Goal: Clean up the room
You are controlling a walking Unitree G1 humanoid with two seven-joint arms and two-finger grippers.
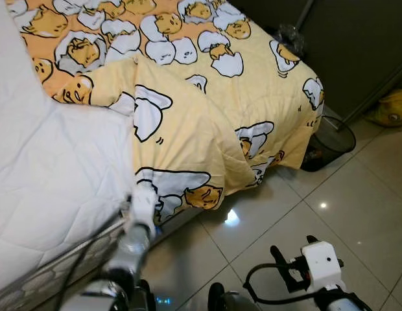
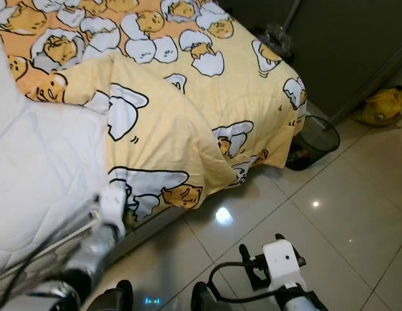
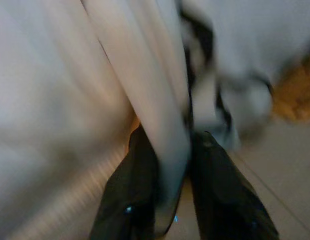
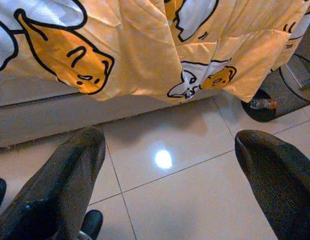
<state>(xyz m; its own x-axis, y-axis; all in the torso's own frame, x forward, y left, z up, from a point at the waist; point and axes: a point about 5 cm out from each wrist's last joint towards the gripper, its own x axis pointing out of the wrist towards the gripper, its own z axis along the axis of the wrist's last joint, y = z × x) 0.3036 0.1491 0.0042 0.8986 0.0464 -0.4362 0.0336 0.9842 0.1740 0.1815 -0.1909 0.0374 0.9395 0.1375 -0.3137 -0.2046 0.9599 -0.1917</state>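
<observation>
Left tool [image 3: 172, 200]: fingers pinched on the yellow blanket [image 1: 188, 116] edge (likely to spread it over the bed [image 1: 45, 175]). Right tool [image 4: 170, 180]: spread wide, empty, above the floor [image 1: 343, 214].

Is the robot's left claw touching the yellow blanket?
Touching. In the left wrist view the left gripper has its black fingers pinched on a fold of the blanket.

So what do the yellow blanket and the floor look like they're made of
The yellow blanket looks like soft, matte quilted fabric: it folds and drapes over the bed edge. The floor appears to be glossy ceramic tile, with grout lines and a bright light reflection.
</observation>
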